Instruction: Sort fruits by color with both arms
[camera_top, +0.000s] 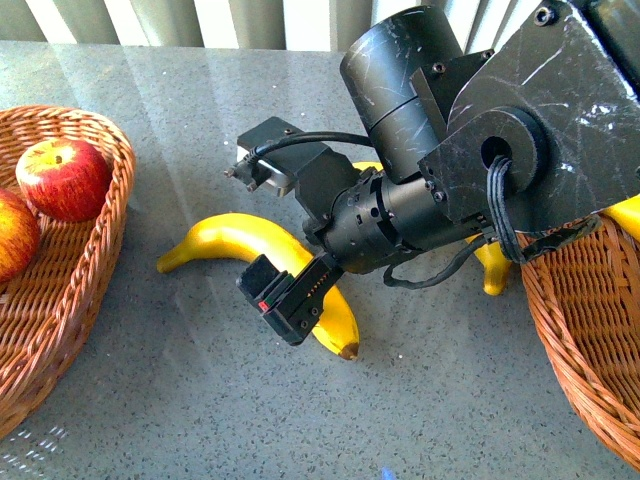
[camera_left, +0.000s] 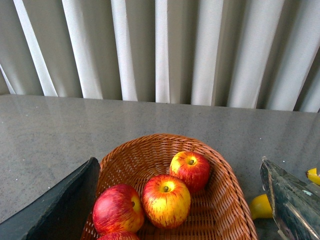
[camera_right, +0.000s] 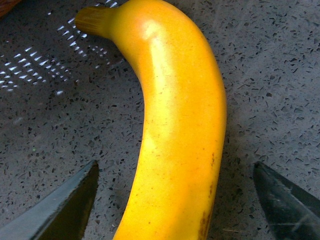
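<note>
While the right gripper hung wide open and empty, the banana lay directly between its fingers, long axis square across their closing line.

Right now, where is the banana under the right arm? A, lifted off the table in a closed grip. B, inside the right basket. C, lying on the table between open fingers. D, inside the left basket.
C: in the right wrist view the banana lies on the speckled table, with the right gripper open around it and a gap on each side.
</note>
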